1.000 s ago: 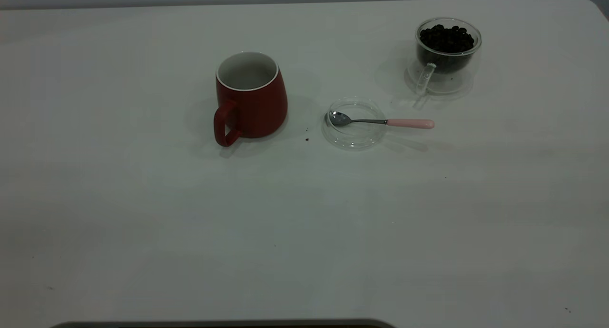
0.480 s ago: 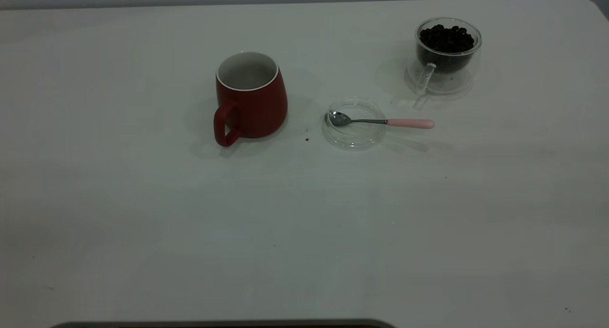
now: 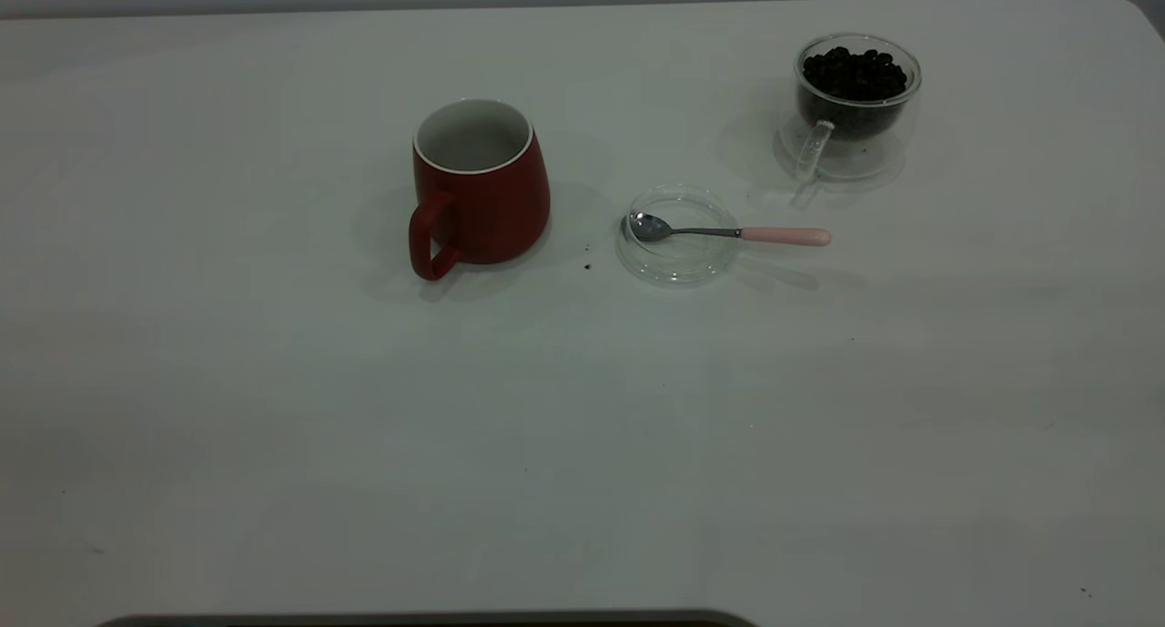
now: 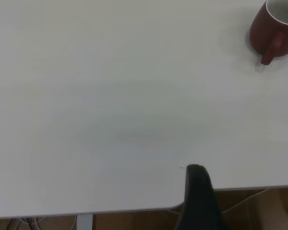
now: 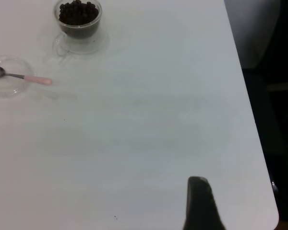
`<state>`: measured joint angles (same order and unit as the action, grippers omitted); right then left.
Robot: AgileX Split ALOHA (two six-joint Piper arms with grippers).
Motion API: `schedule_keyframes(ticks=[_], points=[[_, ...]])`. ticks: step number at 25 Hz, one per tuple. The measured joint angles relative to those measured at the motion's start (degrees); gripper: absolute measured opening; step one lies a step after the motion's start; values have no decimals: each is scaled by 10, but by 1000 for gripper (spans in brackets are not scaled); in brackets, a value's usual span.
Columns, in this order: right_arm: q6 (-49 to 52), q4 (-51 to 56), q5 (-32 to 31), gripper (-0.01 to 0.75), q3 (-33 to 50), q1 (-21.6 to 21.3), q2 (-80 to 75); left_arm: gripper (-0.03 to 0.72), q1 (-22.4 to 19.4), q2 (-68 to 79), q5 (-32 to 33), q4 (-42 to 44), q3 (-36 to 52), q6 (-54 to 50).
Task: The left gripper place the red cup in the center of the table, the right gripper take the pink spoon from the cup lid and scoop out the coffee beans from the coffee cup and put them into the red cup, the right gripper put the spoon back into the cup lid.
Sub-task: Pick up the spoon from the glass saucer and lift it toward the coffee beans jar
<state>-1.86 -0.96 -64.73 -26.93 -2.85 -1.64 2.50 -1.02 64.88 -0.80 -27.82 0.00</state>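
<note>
I cannot tell how either arm's jaws stand, and with the red cup [image 3: 480, 186] at 9 o'clock of the lid [image 3: 678, 236] holding the spoon [image 3: 728, 233], I fear a careless left approach catches its handle and tips it.

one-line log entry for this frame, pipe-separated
red cup upright, table centre | pink spoon bowl in cup lid | coffee cup full of beans | no gripper near objects

Open table [image 3: 582, 445] around red cup [image 3: 480, 190].
</note>
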Motion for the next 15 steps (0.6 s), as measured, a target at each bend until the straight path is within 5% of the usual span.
schedule_keyframes(ticks=[15], points=[[78, 25, 55, 570, -25, 0, -23, 569, 0, 0, 0, 0, 0, 0]])
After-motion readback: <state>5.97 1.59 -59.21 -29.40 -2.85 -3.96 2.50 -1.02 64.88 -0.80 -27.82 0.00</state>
